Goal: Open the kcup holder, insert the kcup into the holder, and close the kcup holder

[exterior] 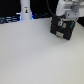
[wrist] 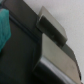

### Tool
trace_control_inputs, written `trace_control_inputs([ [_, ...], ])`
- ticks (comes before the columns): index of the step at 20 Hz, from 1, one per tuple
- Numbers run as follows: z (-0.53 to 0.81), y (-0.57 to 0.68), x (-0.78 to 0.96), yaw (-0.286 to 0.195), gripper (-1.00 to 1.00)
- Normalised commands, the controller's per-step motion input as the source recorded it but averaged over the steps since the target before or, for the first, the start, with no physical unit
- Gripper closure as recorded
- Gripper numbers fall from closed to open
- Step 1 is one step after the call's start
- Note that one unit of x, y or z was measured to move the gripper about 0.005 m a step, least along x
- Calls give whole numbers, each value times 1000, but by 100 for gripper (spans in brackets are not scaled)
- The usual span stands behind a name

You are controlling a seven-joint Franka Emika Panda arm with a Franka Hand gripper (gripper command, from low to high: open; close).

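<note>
in the exterior view, the white counter [exterior: 30, 55] fills most of the frame, from the lower left up to a dark strip along the top edge. at the upper left of centre stands a tall white bottle-like object [exterior: 25, 11] with a dark marking, upright against the dark background, with a bluish glint at its foot.

further right, in the upper right of the frame, is the robot's hand [exterior: 62, 29], a black boxy unit over the counter with pale patches on its face. the robot arm [exterior: 67, 7], white and blocky, comes down from the top edge to it, and the hand [exterior: 64, 21] is over bare counter. the picture is too blurred to tell whether its fingers are apart or together.

in the wrist view, a teal shape [wrist: 4, 27] shows at the left edge, too blurred to name. the hand's black body [wrist: 20, 60] fills the lower left and centre, and its two pale grey fingers lie at the centre and right against the white counter.

the kcup cannot be made out in either view.
</note>
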Motion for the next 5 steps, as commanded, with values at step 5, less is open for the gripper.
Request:
trace_control_inputs([
  [5,399,28,209,7,-100],
])
